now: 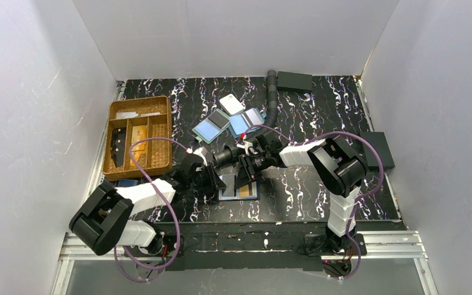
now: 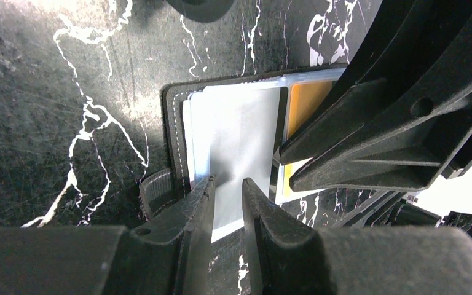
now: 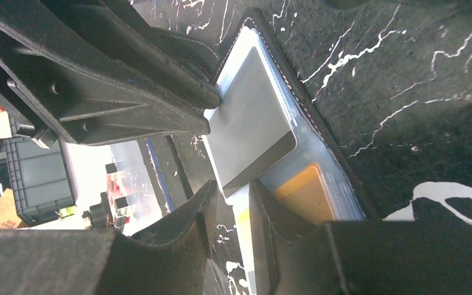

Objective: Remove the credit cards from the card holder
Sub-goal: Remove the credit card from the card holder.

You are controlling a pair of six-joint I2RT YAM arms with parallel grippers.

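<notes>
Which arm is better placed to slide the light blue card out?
Probably left: the left end effector sits over the light blue card's exposed end. The right end effector is by the orange card.

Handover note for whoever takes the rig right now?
Left gripper: fingers narrowly apart at the pale blue card, on its protruding edge; grip unclear.
Right gripper: fingers narrowly apart at that card's corner; grip unclear.
Card holder: open, flat, between both grippers. Pale blue card sits partly out; orange card is seated in its pocket.
Done: no card fully out.
Left: pull both free.
</notes>
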